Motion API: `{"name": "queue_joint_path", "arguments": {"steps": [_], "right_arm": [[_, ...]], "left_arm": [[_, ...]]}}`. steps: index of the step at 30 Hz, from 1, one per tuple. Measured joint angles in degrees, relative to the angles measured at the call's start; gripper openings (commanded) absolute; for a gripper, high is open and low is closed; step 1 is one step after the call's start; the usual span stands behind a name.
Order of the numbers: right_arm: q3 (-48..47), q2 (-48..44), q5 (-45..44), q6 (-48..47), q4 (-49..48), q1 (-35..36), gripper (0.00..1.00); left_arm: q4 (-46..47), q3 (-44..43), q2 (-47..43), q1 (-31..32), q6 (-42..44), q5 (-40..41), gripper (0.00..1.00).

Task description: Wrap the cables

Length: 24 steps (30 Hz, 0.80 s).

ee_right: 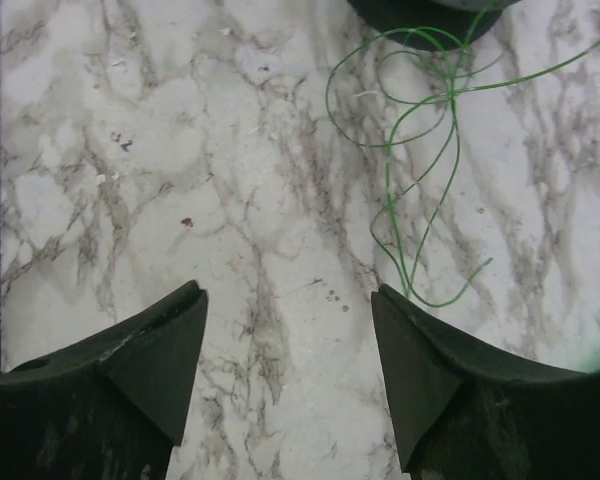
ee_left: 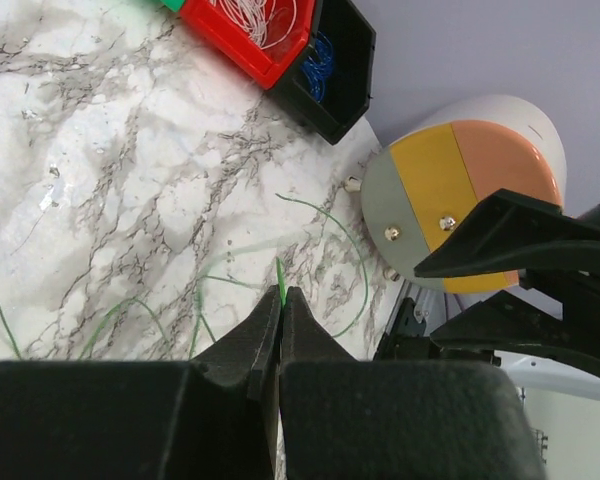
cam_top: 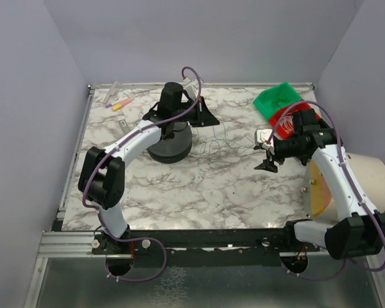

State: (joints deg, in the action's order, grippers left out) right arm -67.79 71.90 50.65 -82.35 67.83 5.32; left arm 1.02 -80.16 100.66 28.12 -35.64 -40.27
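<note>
L gripper (ee_left: 280, 303): fingers pressed together, pinching the thin green cable (ee_left: 280, 275). A short bit of strand sticks up out of the closed tips, and the rest runs off both ways in loose arcs over the white grey-veined marble table (cam_top: 212, 192). In the top view this gripper sits just right of the black round spool (cam_top: 170, 149), near the middle of the table's far edge. From there the cable trails out across the far half of the surface, toward the right edge, btwn the spool and the R gripper (ee_right: 285, 290). R gripper: fingers spread wide, nothing btwn them but bare marble. Seen from its wrist cam, the cable lies ahead of it and off to the side of one finger, several curly loops crossing at one spot. The lowest loop comes down just beside that fingertip; can't tell if it touches. None of the wire is inside the gap. At the far right corner of the table: red plastic bin (ee_left: 235, 52) w/ pale wire coils in it, a black bin (ee_left: 342, 75) touching it w/ sth blue inside, and a green bin (cam_top: 276, 99) next to them on the far side. Off the right edge lies a cream cylinder w/ a yellow, grey and orange end face (ee_left: 450, 205), well apart from the cable's main loops.
</note>
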Motion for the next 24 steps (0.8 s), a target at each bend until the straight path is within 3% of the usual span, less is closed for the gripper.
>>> {"name": "queue_joint_path", "arguments": {"steps": [6,16,18,19,20,21,22,24], "right_arm": [[9.7,-9.55,-0.94,19.69,-24.98,1.75,0.78],[16.33,-5.11,-9.27,29.38,-45.18,12.15,0.78],[16.57,-3.3,-12.48,30.36,-48.57,13.09,0.69],[16.74,-2.73,-13.64,30.69,-49.83,13.38,0.57],[16.92,-2.16,-14.88,30.91,-51.06,13.66,0.3],[16.94,-1.4,-15.69,31.15,-51.87,13.84,0.1],[16.87,-0.72,-16.11,30.71,-52.26,13.92,0.02],[16.28,1.05,-16.35,30.69,-51.82,14.1,0.01]], "left_arm": [[0.11,-0.09,0.44,0.0,-0.59,0.9,0.0],[0.28,-0.09,0.44,0.0,-1.22,1.11,0.0],[0.42,-0.09,0.44,0.0,-1.27,1.11,0.0],[0.55,-0.09,0.44,0.0,-1.29,1.11,0.0],[0.66,-0.09,0.44,0.0,-1.31,1.11,0.0],[0.74,-0.09,0.44,0.0,-1.38,1.11,0.0],[0.92,-0.09,0.44,0.0,-1.42,1.09,0.0],[1.09,-0.09,0.44,0.0,-1.44,1.14,0.01]]}}
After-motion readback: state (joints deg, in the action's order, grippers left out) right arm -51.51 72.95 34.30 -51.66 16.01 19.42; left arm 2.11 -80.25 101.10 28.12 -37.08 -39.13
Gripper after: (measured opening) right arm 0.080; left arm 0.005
